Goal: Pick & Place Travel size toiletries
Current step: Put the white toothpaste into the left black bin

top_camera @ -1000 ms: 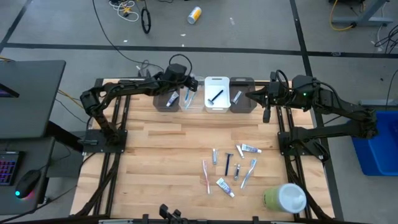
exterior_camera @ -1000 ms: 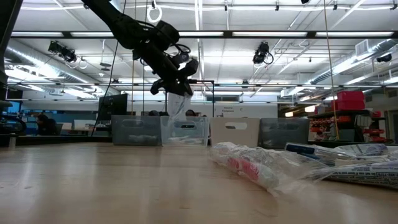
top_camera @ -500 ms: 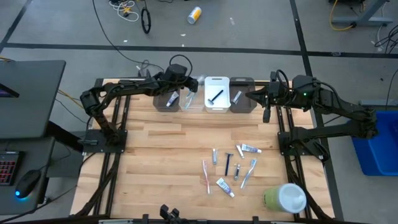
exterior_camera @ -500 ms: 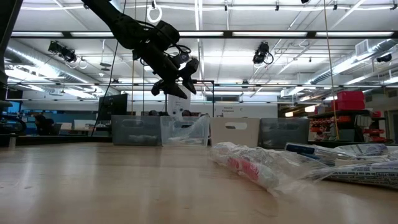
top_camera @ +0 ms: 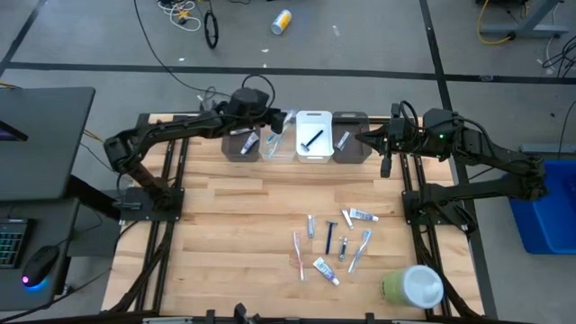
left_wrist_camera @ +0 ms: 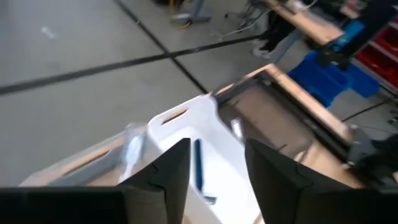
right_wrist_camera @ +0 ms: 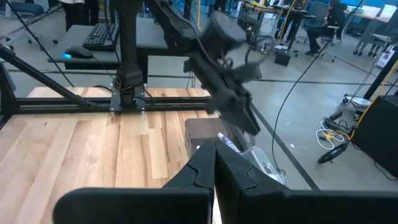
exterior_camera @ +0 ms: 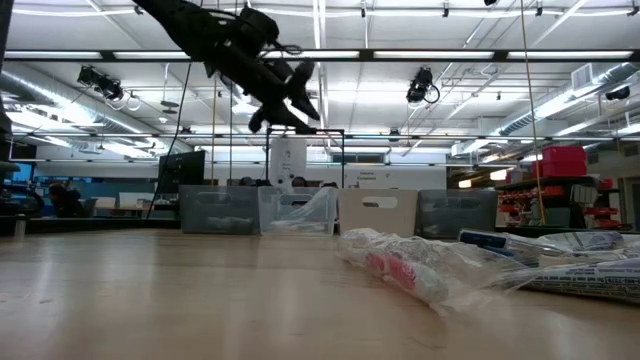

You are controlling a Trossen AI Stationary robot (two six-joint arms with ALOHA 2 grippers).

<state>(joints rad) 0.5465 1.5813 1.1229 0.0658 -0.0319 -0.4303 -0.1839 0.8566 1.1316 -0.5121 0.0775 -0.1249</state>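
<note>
Wood planks in pale butcher-block strips make up the bench (top_camera: 234,225), which stands on a grey concrete floor (top_camera: 360,45) crossed by dark tape lines and trailing cables. Along the far edge sits a row of four bins: a grey bin (top_camera: 241,144), a clear bin (top_camera: 280,144), a white bin (top_camera: 313,137) holding a black razor (top_camera: 311,139), and another grey bin (top_camera: 349,147). The loose toiletries (top_camera: 335,241) — toothbrushes, small tubes and a razor — lie scattered on the near right part of the bench, beside a green-and-white round container (top_camera: 412,286) at the near right corner. From bench height, crinkled clear wrappers (exterior_camera: 420,265) fill the right foreground, with a wide hall of ceiling lights, shelving and desks behind the bins.

The left gripper (top_camera: 273,120) hangs in the air above the far edge, over the grey and clear bins, its fingers (left_wrist_camera: 171,171) apart and nothing between them. The right gripper (top_camera: 364,139) waits at the far right by the last grey bin, fingers (right_wrist_camera: 205,168) clenched together on nothing.

Black frame rails run down both sides of the bench. The left and middle of the boards lie open — the near right is the crowded part. A monitor and keyboard sit off the left edge, a blue crate (top_camera: 549,216) off the right.
</note>
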